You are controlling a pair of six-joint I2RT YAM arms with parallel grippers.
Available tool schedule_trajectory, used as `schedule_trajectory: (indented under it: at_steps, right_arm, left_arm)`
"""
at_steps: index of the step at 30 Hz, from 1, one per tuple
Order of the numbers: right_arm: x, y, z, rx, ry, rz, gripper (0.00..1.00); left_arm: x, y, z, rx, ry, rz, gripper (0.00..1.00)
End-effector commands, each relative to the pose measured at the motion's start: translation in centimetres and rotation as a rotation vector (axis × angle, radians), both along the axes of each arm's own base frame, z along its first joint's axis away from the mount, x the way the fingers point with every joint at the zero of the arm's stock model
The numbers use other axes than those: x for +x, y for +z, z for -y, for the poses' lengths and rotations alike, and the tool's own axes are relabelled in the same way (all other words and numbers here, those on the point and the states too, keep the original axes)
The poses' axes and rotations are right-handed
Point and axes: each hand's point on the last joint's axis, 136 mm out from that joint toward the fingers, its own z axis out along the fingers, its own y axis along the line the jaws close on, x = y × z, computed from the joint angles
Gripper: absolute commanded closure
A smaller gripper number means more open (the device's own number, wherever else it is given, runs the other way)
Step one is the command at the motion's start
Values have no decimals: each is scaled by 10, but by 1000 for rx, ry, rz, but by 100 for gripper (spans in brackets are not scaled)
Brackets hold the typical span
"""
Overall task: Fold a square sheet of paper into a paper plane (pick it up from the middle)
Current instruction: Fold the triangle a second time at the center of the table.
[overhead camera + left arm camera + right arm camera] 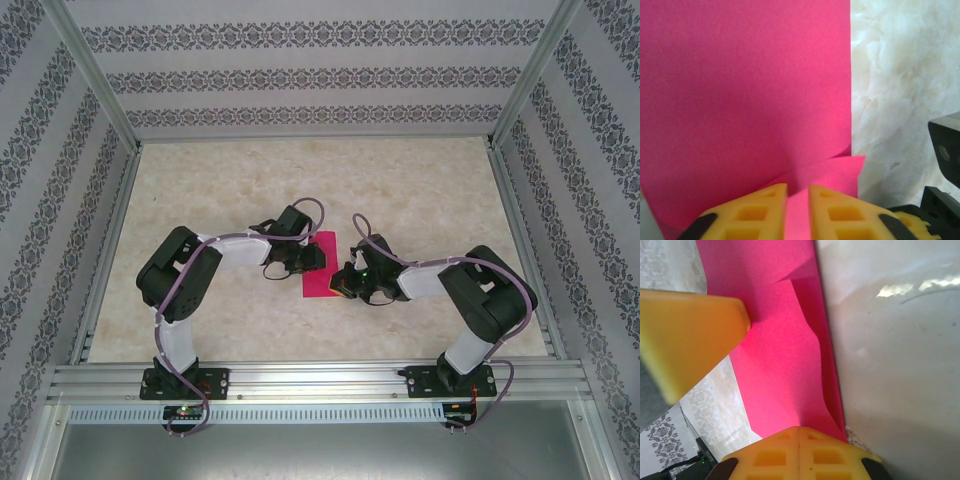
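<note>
Item: thin magenta-pink square sheet of paper, plain, doubled over into a narrow strip, upper layer bowed up off the lower.
Location: middle of the pale marbled table top, between the two grippers.
Long axis: near-to-far, away from the arm bases, leaning slightly right at the far end.
Left gripper: over the strip, in from its left long edge; yellow fingers parted by a narrow slit with pink in the gap; seemingly released, though the wrist view cannot rule out contact with the flap.
Right gripper: at the strip's right edge, toward the near end; yellow fingers pressed together, clenched on the paper's edge.
Bearing: paper under the left gripper's fingers and to the left of the right gripper; only the right one at its edge, neither clearly nearer.
Next move, as judged: pressing the crease along the long axis, right gripper anchoring.
Risk, as judged: loose upper layer springing open.
</note>
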Motion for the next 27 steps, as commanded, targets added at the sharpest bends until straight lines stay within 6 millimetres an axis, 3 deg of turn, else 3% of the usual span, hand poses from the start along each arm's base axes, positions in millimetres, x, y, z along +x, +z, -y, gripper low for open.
schedule_trajectory:
  at_steps: [1, 5, 10, 20, 27]
  right_arm:
    - [-21, -39, 23, -129, -40, -105, 98]
    - [-21, -40, 25, -138, -48, -104, 98]
    - [-22, -40, 25, -141, -54, -105, 98]
    - [-24, -47, 26, -155, -54, -118, 99]
    - [-29, -54, 30, -181, -45, -140, 100]
  left_arm:
    - [-5, 36, 4, -46, -22, 24, 76]
    - [-18, 42, 13, -113, -21, -10, 80]
    - [-32, 28, 23, -111, -13, -46, 88]
    - [-30, -12, 19, -82, 46, -66, 90]
    - [-29, -30, 0, 3, 95, -50, 90]
